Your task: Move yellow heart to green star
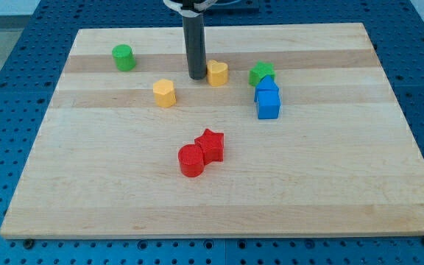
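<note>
The yellow heart lies on the wooden board in the upper middle of the view. The green star is a short way to its right, with a gap between them. My tip stands at the heart's left side, touching or almost touching it. The rod rises straight up from there to the view's top.
Two blue blocks sit just below the green star, touching it. A yellow hexagon block lies lower left of my tip. A green cylinder is at the upper left. A red star and red cylinder sit together at centre.
</note>
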Action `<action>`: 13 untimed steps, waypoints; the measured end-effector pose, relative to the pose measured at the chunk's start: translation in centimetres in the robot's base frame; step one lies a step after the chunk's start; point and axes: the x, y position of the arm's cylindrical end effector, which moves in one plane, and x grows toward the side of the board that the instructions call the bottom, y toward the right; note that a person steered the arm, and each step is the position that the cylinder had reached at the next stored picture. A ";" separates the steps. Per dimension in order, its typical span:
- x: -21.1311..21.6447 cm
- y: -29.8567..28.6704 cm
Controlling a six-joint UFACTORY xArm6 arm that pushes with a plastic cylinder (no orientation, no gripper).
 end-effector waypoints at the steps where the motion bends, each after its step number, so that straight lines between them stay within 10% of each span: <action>1: -0.3 0.5; 13: -0.9 2.5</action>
